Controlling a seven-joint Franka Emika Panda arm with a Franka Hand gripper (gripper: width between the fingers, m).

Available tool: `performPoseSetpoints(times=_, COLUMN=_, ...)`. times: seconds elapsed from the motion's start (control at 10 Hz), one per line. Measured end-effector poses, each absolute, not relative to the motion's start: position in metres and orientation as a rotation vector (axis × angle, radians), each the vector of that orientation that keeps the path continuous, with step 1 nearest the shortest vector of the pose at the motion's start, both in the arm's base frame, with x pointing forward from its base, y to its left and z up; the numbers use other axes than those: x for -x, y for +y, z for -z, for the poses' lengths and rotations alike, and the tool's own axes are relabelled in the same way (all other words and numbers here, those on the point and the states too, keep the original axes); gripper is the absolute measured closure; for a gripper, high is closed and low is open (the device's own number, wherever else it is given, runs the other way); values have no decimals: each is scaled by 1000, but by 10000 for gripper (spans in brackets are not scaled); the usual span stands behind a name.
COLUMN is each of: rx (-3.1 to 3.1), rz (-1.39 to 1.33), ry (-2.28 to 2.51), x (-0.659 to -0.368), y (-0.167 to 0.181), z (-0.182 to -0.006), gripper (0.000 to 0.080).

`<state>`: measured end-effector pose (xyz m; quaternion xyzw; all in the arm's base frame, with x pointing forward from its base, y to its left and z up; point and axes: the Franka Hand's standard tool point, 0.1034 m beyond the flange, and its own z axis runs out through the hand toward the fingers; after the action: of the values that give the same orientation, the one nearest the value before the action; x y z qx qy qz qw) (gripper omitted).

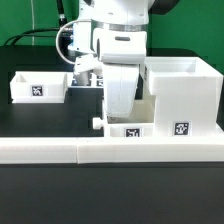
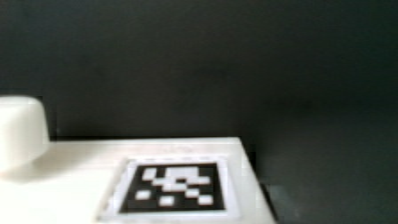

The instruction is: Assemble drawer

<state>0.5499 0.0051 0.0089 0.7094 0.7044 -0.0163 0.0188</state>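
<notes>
1. while the claw [image 1: 118,112] hangs low over the middle of the scene, its tips are hidden behind the robot's own wrist and the part below, so neither view tells whether it is spread or closed, or whether it has hold of anything.
2. right under the claw lies the near tray [image 1: 125,127] of the drawer, its knob [image 1: 97,124] sticking out toward the exterior view's left and its tag [image 1: 131,132] facing the camera. the wrist view shows such a tag on a white surface close beneath the claw, likely this same tray.
3. a pale rounded lump [image 2: 18,135] at the edge of the wrist view is too blurred to name.
4. just beside the claw, on the exterior view's right, stands the casing [image 1: 182,95], upright. whether it touches the near tray cannot be told.
5. well apart from the claw, toward the exterior view's left, the far tray [image 1: 38,88] sits on the dark table [image 1: 40,125].
6. between the claw and the camera runs the low wall [image 1: 60,150].
7. the step in hand looks like holding the near tray, and neither tray appears seated in the casing yet.
8. the next move calls for opening the claw to let go of the tray, leaving it level and square to the casing, since a tilted tray would likely jam.
</notes>
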Motion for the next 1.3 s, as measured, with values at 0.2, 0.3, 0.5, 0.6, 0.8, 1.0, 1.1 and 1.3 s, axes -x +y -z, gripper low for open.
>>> performPoseSetpoints(times=0.2, rx=-2191, rz=55, ry=2198, x=-550, y=6, z=-9, gripper=755)
performPoseSetpoints(times=0.3, rx=-2163, rz=73, ry=2232, x=-552, y=10, z=-9, gripper=755)
performPoseSetpoints(times=0.5, rx=-2159, rz=83, ry=2233, x=-552, y=12, z=-8, gripper=755)
performPoseSetpoints(times=0.6, rx=-2164, rz=87, ry=2220, x=-552, y=12, z=-8, gripper=755)
performPoseSetpoints(times=0.8, rx=-2181, rz=87, ry=2205, x=-552, y=12, z=-8, gripper=755)
performPoseSetpoints(times=1.0, rx=-2188, rz=98, ry=2201, x=-553, y=10, z=-12, gripper=576)
performPoseSetpoints(times=1.1, rx=-2198, rz=97, ry=2188, x=-556, y=11, z=-16, gripper=442)
performPoseSetpoints(times=1.3, rx=-2219, rz=141, ry=2182, x=-561, y=13, z=-34, gripper=261)
